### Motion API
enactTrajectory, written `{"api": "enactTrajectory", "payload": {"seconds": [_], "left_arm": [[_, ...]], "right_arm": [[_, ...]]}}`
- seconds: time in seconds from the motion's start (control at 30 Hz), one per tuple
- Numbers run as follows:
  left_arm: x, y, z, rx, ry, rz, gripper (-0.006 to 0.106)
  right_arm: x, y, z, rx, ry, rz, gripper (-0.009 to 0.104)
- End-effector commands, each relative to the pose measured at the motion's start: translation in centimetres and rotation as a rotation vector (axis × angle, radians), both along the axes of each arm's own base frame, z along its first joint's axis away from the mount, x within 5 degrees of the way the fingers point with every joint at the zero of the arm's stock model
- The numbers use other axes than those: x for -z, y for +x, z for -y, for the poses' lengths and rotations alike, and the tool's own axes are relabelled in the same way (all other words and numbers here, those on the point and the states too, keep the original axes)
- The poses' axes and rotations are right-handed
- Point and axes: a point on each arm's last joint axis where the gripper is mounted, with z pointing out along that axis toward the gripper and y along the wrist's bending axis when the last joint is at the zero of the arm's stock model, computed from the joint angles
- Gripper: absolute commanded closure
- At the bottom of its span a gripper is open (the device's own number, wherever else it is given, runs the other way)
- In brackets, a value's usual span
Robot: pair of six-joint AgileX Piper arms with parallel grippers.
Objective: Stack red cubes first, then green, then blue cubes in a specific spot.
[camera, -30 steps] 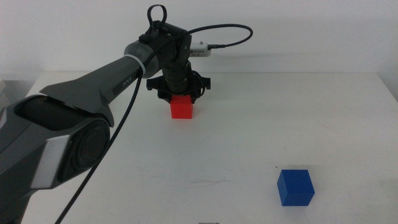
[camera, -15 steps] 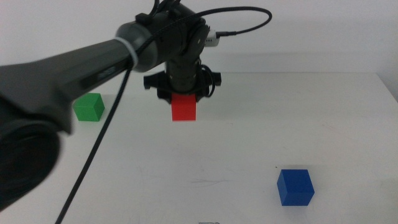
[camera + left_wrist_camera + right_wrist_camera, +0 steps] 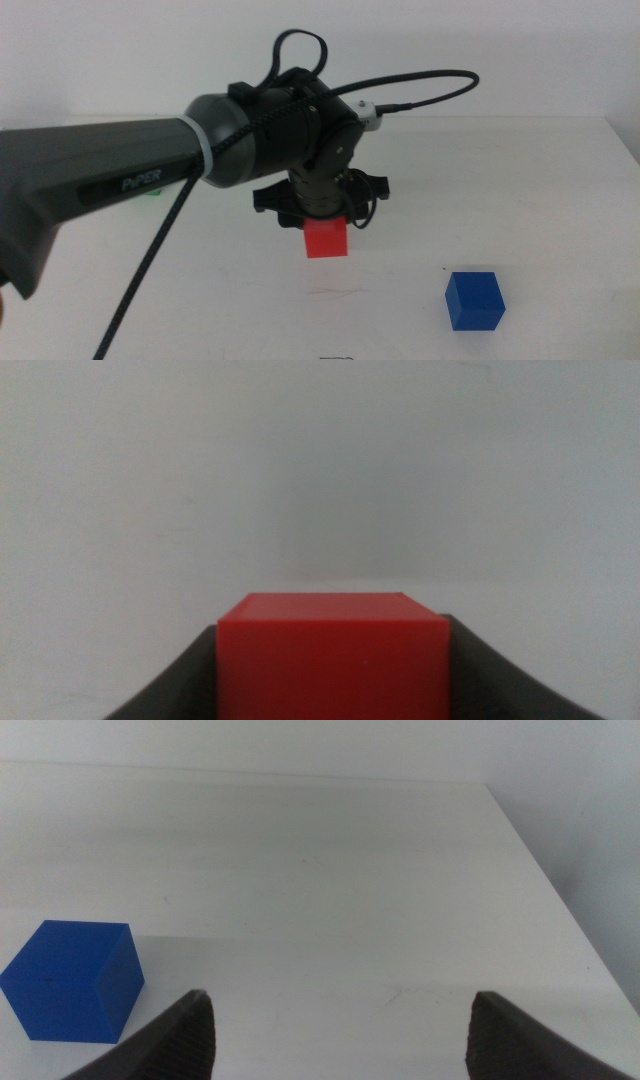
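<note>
reaching in from the left of the middle view, my left arm [image 3: 150, 170] carries the left gripper [image 3: 322, 222] over the middle of the white table [image 3: 520, 180]. its jaws are clamped on the red cube [image 3: 326, 240], one dark jaw pressed to each side face, as the left wrist view confirms, where the cube [image 3: 331, 655] fills the gap between them. from the middle view i cannot tell whether the cube rests on the table or hangs just above it. a scrap of green [image 3: 152, 192] peeks from behind the arm at the far left; it is too hidden to say more. to the right and nearer the camera sits the blue cube [image 3: 475, 299], flat on the table and well apart from the red one. my right gripper [image 3: 340, 1020] waits raised, out of the middle view, jaws spread wide with nothing between them, the blue cube [image 3: 72, 980] showing beside one jaw in the right wrist view.
</note>
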Motion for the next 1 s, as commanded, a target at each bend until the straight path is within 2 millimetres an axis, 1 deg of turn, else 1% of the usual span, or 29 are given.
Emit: {"api": "enactTrajectory", "payload": {"seconds": [0.0, 0.1, 0.27, 0.63, 0.97], "left_arm": [[-2.8, -0.3, 0.6, 0.008, -0.088, 0.083, 0.102], [-2.3, -0.4, 1.0, 0.02, -0.09, 0.08, 0.102], [-1.3, -0.2, 1.2, 0.017, -0.065, 0.056, 0.102], [1.4, 0.2, 1.8, 0.036, -0.032, 0.012, 0.102], [1.6, 0.3, 1.9, 0.029, -0.032, 0.003, 0.102]], "right_arm": [[-1.4, -0.1, 0.0, -0.002, -0.013, 0.115, 0.031], [-1.4, -0.1, 0.0, -0.002, -0.013, 0.115, 0.031], [-1.4, -0.1, 0.0, -0.002, -0.013, 0.115, 0.031], [-1.4, -0.1, 0.0, -0.002, -0.013, 0.115, 0.031], [-1.4, -0.1, 0.0, -0.002, -0.013, 0.115, 0.031]]}}
